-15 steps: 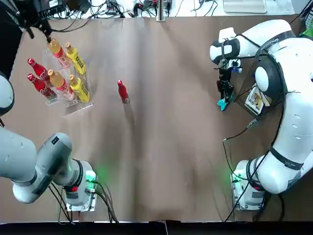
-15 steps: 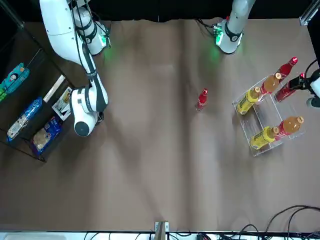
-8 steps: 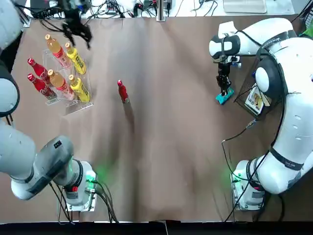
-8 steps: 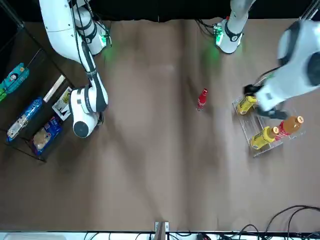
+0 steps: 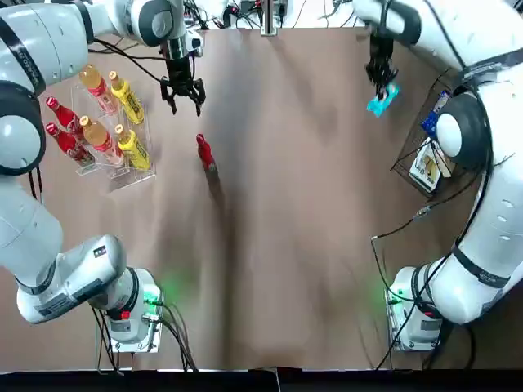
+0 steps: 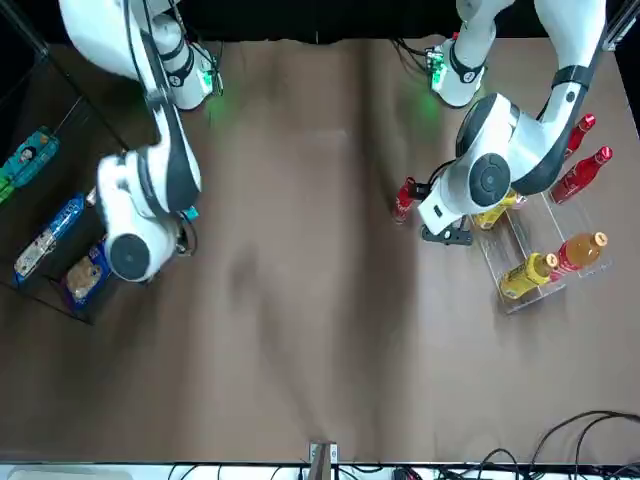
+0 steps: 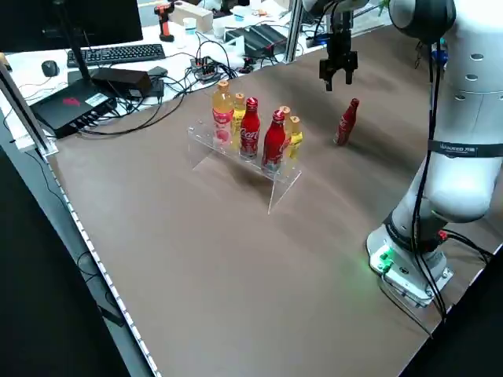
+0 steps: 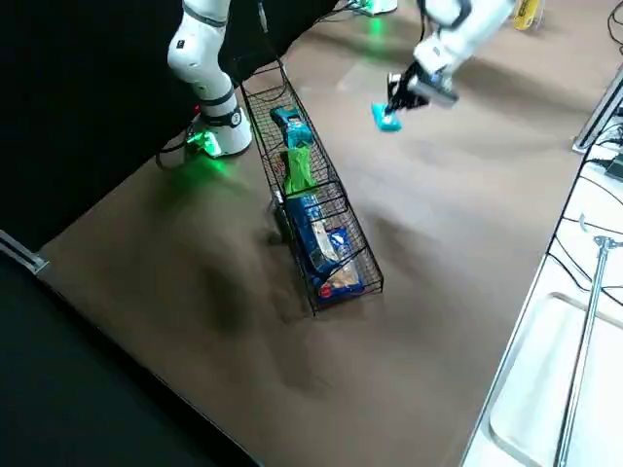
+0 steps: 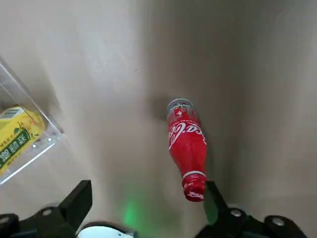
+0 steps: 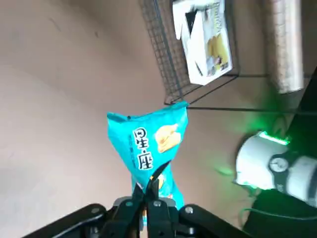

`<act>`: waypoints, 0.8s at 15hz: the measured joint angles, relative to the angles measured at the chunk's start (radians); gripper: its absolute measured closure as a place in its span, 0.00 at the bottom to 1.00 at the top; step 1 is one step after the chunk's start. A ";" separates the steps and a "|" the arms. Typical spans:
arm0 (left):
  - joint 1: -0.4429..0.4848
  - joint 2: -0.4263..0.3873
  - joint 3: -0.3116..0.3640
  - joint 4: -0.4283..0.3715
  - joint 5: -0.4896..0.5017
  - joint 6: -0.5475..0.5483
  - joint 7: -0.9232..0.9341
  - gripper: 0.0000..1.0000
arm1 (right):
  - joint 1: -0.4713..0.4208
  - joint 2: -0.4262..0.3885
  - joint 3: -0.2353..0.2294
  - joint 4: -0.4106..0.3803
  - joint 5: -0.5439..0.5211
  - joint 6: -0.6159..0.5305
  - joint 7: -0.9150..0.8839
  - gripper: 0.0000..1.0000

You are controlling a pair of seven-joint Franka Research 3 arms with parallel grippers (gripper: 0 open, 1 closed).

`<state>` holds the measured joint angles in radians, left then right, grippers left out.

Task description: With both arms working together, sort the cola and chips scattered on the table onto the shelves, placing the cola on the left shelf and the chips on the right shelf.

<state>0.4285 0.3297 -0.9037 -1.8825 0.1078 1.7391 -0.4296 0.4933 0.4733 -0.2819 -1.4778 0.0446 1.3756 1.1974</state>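
Nearest our bases the table [image 5: 286, 269] is bare. Farther out, one cola bottle [image 5: 205, 153] stands upright on the tabletop, just beside the left shelf [image 5: 131, 175] but apart from it. We judge it the last loose cola, since two red bottles [image 5: 64, 131] already sit in the clear rack alongside orange-and-pink bottles [image 5: 96, 110] and yellow bottles [image 5: 131, 122]. Beyond the loose bottle, our left gripper [image 5: 183, 88] hangs above the table with its fingers spread wide and nothing between them; the left wrist view shows the bottle lying between the finger lines, so we judge this an approach pose for a grasp from above. On the other side, at the far edge, our right gripper [image 5: 381, 77] is raised clear of the table with its fingers pinched onto the edge of a teal chips packet [image 5: 382, 100], which dangles below; holding by the edge lets the packet hang free for lowering into the right shelf [image 8: 336, 282]. That wire rack already holds a green packet [image 8: 298, 167], a teal packet [image 8: 288, 125] and larger blue and white packages [image 8: 321, 243].
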 joint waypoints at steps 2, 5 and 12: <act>-0.003 0.000 -0.002 -0.014 0.000 0.013 -0.021 0.00 | -0.003 -0.037 -0.014 0.097 -0.006 -0.091 -0.086 0.96; -0.031 0.000 -0.003 -0.048 0.000 0.103 -0.058 0.00 | -0.020 -0.144 -0.046 0.144 -0.034 -0.151 -0.268 0.96; -0.063 0.000 -0.003 -0.138 0.000 0.158 -0.118 0.10 | -0.054 -0.402 -0.169 0.121 -0.110 -0.319 -0.602 0.96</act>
<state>0.3653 0.3297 -0.9064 -2.0204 0.1075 1.8975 -0.5475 0.4398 0.0717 -0.4506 -1.3568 -0.0656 1.0566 0.5956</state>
